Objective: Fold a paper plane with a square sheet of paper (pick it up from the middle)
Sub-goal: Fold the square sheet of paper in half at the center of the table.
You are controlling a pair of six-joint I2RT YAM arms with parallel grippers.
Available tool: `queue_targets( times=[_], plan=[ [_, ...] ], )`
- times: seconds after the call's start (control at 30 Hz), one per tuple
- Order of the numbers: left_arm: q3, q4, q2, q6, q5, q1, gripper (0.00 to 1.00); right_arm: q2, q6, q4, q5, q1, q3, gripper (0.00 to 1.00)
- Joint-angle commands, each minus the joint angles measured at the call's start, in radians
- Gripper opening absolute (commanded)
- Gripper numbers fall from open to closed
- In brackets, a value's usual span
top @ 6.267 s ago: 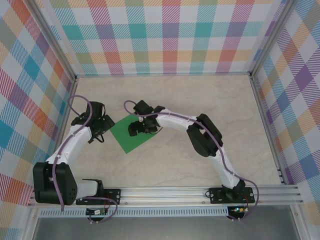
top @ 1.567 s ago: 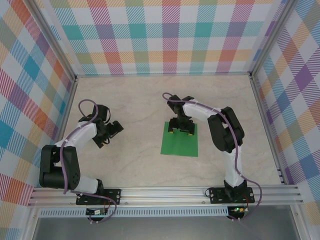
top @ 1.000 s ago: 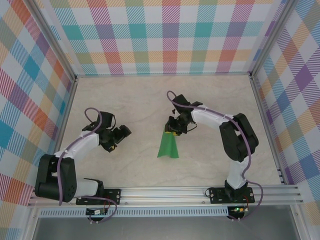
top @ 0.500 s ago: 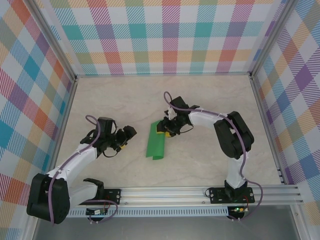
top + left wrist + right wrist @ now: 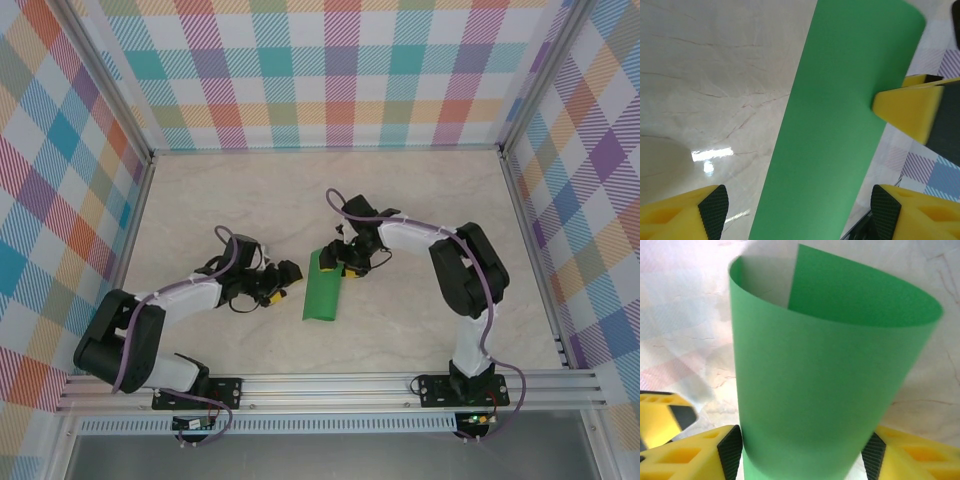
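Observation:
The square sheet of paper is bright green and bowed into a long U-shaped loop near the table's middle. My right gripper is at the loop's far end. In the right wrist view the curled sheet fills the gap of the right gripper, and both pads press its sides. My left gripper reaches in from the left. In its wrist view the left gripper stands open short of the green band, its pads clear of the paper. A yellow right fingertip touches the band's edge.
The marble-patterned tabletop is walled by checked panels on three sides. An aluminium rail carrying the arm bases runs along the near edge. Both forearms lie low over the table's middle.
My left arm has swung right until its open jaws are just left of the sheet. The right jaws have narrowed, and the pinched sheet has sprung into a fuller loop, now pointing straight toward the rail.

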Motion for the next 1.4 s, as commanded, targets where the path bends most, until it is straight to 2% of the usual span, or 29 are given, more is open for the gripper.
queue_targets(
  times=[0.0, 0.13, 0.37, 0.53, 0.73, 0.9, 1.07, 1.2, 1.37],
  plan=[
    [0.033, 0.084, 0.038, 0.015, 0.067, -0.024, 0.77, -0.07, -0.012, 0.02, -0.031, -0.003, -0.041, 0.68],
    [0.052, 0.101, 0.087, 0.022, 0.08, -0.041, 0.7, -0.087, 0.012, 0.03, -0.037, -0.009, -0.066, 0.7],
    [0.103, 0.082, 0.164, 0.04, 0.077, -0.052, 0.62, -0.081, 0.085, -0.019, 0.064, -0.009, -0.07, 0.65],
    [0.133, 0.042, 0.18, 0.065, 0.054, -0.055, 0.6, -0.135, 0.136, -0.008, 0.095, 0.007, -0.096, 0.7],
    [0.128, -0.001, 0.148, 0.038, -0.082, -0.055, 0.59, -0.189, 0.226, -0.083, 0.228, 0.074, -0.094, 0.8],
    [0.127, -0.079, 0.098, 0.014, -0.21, -0.053, 0.59, -0.154, 0.294, -0.129, 0.289, 0.154, -0.055, 0.81],
    [0.127, -0.125, 0.071, 0.013, -0.249, -0.052, 0.61, -0.084, 0.316, -0.18, 0.319, 0.201, 0.0, 0.82],
    [0.124, -0.129, 0.072, 0.013, -0.252, -0.051, 0.62, -0.054, 0.305, -0.153, 0.287, 0.206, 0.007, 0.78],
    [0.111, -0.114, 0.073, 0.005, -0.235, -0.053, 0.62, -0.048, 0.305, -0.165, 0.33, 0.206, -0.006, 0.67]
  ],
)
